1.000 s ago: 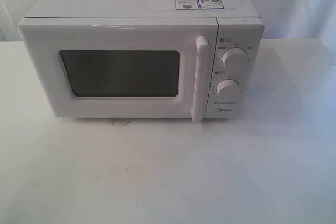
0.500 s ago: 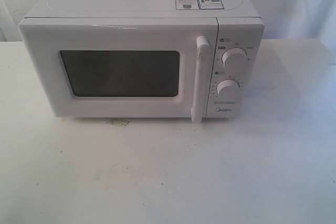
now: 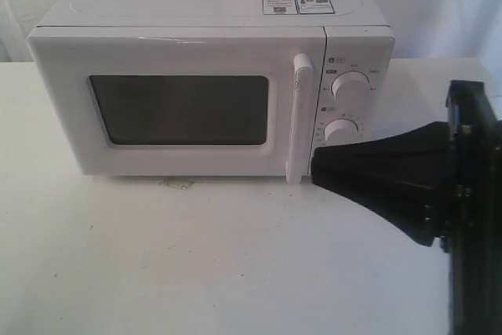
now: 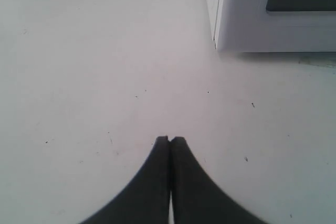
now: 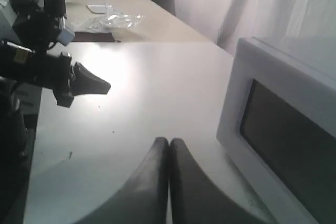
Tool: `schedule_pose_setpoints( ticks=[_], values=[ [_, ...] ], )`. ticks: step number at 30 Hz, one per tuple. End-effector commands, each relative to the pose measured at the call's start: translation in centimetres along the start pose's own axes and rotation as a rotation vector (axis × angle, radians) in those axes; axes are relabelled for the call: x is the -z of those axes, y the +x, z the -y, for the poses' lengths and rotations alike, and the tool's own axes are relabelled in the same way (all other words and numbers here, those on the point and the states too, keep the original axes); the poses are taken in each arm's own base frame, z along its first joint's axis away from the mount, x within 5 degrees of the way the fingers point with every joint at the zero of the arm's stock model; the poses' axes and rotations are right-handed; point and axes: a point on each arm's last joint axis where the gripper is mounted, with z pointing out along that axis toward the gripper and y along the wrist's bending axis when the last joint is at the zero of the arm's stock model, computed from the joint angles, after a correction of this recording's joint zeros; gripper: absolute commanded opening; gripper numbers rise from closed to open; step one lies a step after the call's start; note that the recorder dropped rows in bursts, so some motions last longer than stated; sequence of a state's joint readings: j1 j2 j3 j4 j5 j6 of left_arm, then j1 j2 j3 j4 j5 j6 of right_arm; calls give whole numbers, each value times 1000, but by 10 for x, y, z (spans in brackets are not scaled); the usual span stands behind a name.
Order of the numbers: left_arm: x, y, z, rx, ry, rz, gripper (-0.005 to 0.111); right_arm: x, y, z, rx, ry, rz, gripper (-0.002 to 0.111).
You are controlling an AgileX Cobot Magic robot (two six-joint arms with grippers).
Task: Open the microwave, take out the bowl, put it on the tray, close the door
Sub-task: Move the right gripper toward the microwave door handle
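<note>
Nearest, the right end effector (image 3: 316,169) is fully closed, gripping nothing, its tip just beside the lower end of the handle (image 3: 298,119) of the door (image 3: 176,56). Likewise the left end effector (image 4: 169,140) is closed and empty, over the surface (image 4: 79,77) near a corner of the microwave (image 4: 247,24). Beyond, the microwave stands on the surface, door fully shut

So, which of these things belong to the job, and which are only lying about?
For the job: microwave, its shut door, bar handle, right gripper, left gripper. Bowl and tray are not in view.
Lying about: crumpled clear plastic and a small white item on the far table.
</note>
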State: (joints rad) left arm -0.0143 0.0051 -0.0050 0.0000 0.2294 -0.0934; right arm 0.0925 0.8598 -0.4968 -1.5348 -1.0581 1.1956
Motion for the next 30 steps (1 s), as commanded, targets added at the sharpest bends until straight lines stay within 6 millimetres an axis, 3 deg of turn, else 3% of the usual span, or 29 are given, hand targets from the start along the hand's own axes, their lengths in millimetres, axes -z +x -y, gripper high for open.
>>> schedule_pose_setpoints(
  ticks=[1, 7, 11, 16, 22, 30],
  values=[
    [0, 2, 0, -2, -2, -3, 0, -12, 12, 19, 16, -25, -49, 0],
    [0, 2, 0, -2, -2, -3, 0, -26, 24, 58, -53, 109, -134, 0],
    [0, 2, 0, -2, -2, -3, 0, -33, 19, 78, -12, 104, -133, 0],
    [0, 2, 0, -2, -2, -3, 0, -31, 29, 107, 19, 101, -143, 0],
    [0, 2, 0, -2, -2, -3, 0, -30, 46, 130, 52, -12, -55, 0],
    [0, 2, 0, -2, -2, -3, 0, -39, 76, 151, 70, 41, -20, 0]
  ],
)
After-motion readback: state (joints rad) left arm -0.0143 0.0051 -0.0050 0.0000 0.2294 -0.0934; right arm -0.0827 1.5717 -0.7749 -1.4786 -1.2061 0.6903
